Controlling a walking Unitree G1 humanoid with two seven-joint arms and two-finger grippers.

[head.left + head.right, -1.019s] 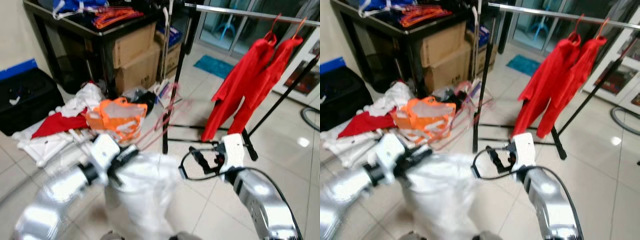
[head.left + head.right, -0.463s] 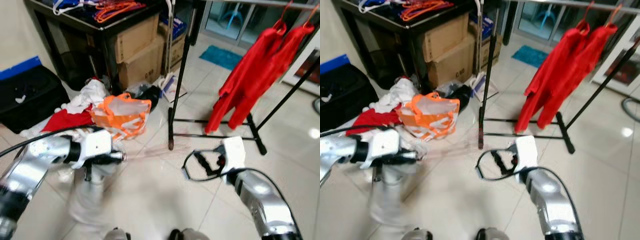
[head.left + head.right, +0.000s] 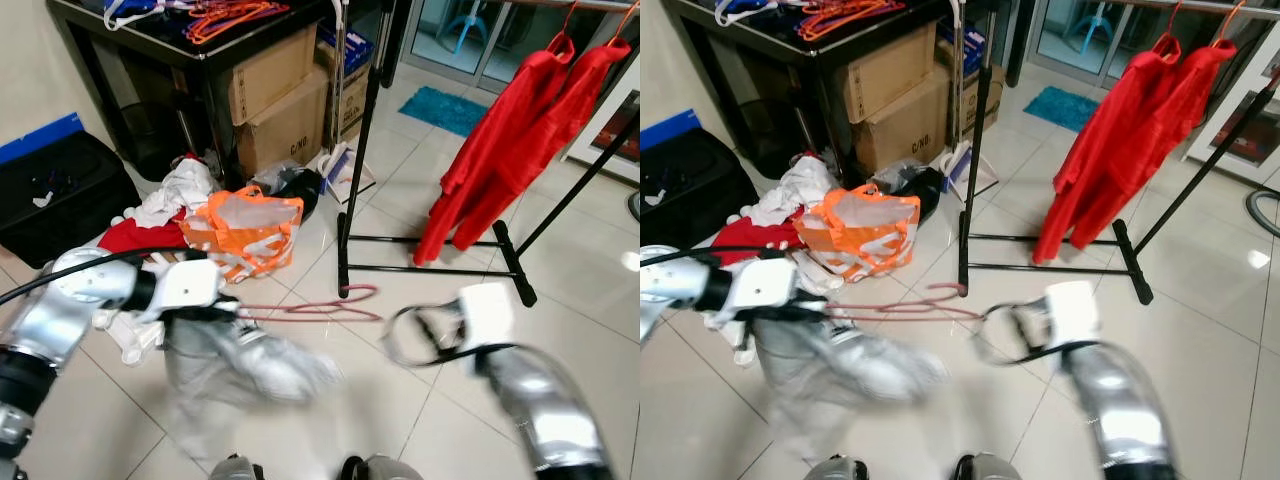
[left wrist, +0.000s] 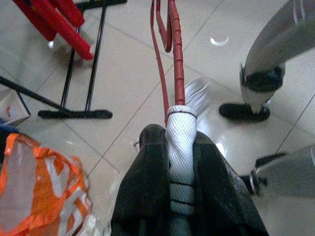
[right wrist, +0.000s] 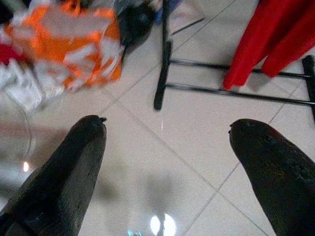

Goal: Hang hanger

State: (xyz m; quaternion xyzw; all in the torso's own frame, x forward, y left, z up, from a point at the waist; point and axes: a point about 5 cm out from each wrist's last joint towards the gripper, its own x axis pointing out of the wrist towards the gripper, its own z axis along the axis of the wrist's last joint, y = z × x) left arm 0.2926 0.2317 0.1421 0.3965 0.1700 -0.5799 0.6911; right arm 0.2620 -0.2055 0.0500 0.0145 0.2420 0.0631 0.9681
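My left gripper (image 4: 172,137) is shut on a pink-red hanger (image 3: 320,310) with a white garment (image 3: 245,365) bunched on it. In the left eye view the left gripper (image 3: 222,308) is low over the floor tiles. The hanger sticks out to the right, its hook near the foot of the black clothes rack (image 3: 362,150). The garment hangs blurred beneath the gripper. Two red garments (image 3: 510,130) hang on the rack's rail. My right gripper (image 5: 167,123) is open with nothing between its fingers. It hovers, blurred, just right of the hanger's end (image 3: 405,335).
An orange-and-white bag (image 3: 245,228) and a heap of white and red clothes (image 3: 150,205) lie on the floor at left. Behind them stand a black table (image 3: 205,60) with hangers, cardboard boxes (image 3: 270,100) and a black case (image 3: 50,190). The rack's base bars (image 3: 430,240) cross the tiles.
My left gripper stayed nearly in place. The hanger now points right and the garment swings under it. The right gripper shifted slightly right. The camera tilted down.
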